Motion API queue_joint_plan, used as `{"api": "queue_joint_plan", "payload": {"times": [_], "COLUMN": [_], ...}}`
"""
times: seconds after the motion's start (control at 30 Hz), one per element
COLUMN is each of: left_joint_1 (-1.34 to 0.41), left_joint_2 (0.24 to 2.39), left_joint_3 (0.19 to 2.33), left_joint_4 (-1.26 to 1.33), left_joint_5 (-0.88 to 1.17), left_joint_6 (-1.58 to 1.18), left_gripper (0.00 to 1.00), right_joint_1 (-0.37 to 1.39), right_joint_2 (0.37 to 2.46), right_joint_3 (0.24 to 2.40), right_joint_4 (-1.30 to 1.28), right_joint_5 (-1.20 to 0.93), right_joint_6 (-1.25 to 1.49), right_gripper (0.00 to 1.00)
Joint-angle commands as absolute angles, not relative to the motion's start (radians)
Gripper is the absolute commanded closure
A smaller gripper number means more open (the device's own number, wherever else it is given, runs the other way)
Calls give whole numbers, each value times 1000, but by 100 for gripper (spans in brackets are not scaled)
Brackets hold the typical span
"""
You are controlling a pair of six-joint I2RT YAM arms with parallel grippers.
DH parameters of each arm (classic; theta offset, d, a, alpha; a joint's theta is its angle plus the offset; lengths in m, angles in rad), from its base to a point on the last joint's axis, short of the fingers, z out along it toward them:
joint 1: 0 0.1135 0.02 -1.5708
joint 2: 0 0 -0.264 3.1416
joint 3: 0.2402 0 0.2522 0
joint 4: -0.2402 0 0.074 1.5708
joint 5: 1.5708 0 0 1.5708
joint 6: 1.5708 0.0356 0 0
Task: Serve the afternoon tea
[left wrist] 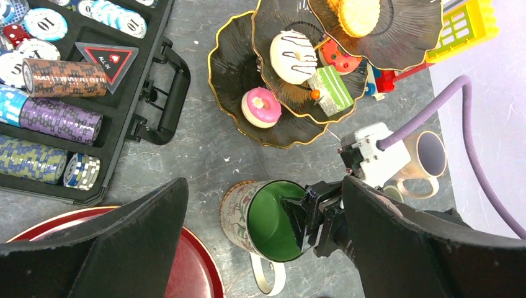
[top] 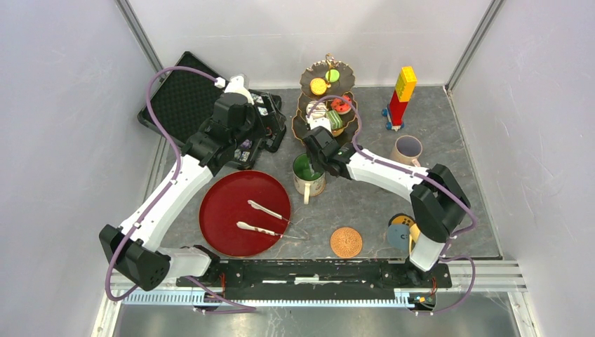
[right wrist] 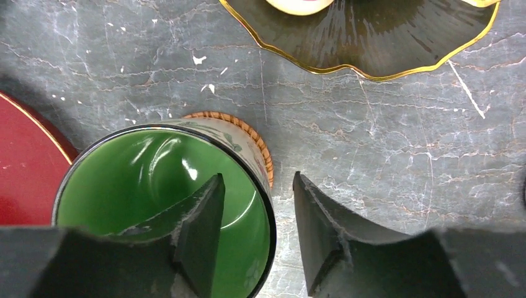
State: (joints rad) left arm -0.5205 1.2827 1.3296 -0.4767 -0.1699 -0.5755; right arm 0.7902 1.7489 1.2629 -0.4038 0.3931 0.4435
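Observation:
The green-lined mug [top: 309, 177] [left wrist: 267, 217] [right wrist: 155, 186] stands upright on a woven coaster [right wrist: 251, 135] in front of the three-tier stand [top: 326, 105] [left wrist: 242, 68] [right wrist: 372, 43], which holds donuts and cakes. My right gripper [top: 313, 160] [right wrist: 257, 183] is open and straddles the mug's rim, one finger inside and one outside, with a gap on each side of the wall. My left gripper [left wrist: 265, 186] hangs wide open behind and to the left of the mug, holding nothing. A lilac mug [top: 407, 149] [left wrist: 428, 155] stands to the right. A bare coaster [top: 346, 241] lies near the front.
A round red tray [top: 228, 210] with metal tongs [top: 266, 209] lies left of the mug. A black case of poker chips [top: 182, 105] [left wrist: 62, 93] sits at the back left. A red-and-yellow block tower [top: 401, 95] stands at the back right.

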Motion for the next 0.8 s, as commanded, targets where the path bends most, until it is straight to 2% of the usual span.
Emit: {"api": "queue_joint_plan", "payload": {"times": [0.0,0.17,0.43,0.5,0.57,0.77], "left_joint_1": [-514,-513,-511,-511,-511,-511], "left_joint_2": [1290,1293,1285,1283,1284,1251], "left_joint_3": [1365,1358,1368,1361,1354,1337], "left_joint_4": [-440,-427,-416,-408,-394,-364], "left_joint_5": [-139,-118,-23,-6,9,66], "left_joint_6": [-609,-595,-534,-529,-529,-527], "left_gripper": [0,0,0,0,0,0], "right_joint_1": [798,805,812,818,853,1040], "right_joint_2": [1671,1550,1240,1183,1131,1044], "right_joint_3": [1313,1291,1041,994,939,755], "right_joint_4": [-391,-462,-556,-607,-636,-675], "right_joint_5": [407,388,247,215,197,245], "right_joint_6": [425,381,255,264,284,434], "right_gripper": [41,27,18,20,27,55]}}
